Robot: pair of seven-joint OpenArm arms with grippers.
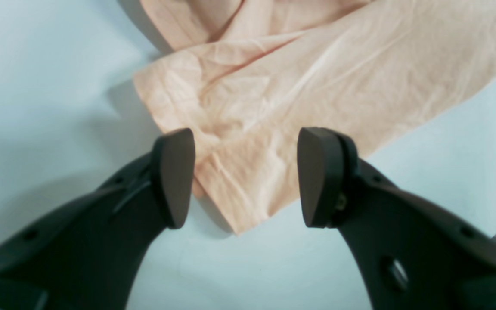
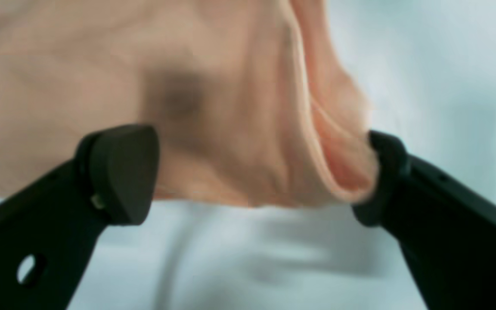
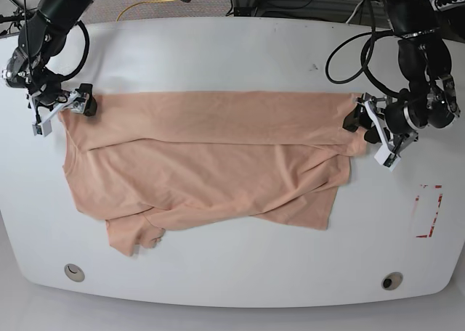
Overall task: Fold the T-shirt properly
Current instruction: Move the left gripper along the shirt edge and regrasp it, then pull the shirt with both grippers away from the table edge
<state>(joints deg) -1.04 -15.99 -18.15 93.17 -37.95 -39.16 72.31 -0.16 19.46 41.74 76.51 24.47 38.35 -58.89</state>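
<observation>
Both pads of the left gripper (image 1: 246, 178) stand partway apart, a corner of the T-shirt (image 3: 211, 164) lying loose between them, ungripped. Right gripper (image 2: 256, 176) gapes fully, a bunched hem fold resting against 1 jaw, nothing clamped. Risk: closing on 1 layer only, or unevenly, would skew the fold across the table (image 3: 240, 273).

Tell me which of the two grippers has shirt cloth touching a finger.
The right gripper: a bunched edge of the T-shirt presses against one finger. The left gripper stands open over a shirt corner, its fingers apparently clear of the cloth.
</observation>
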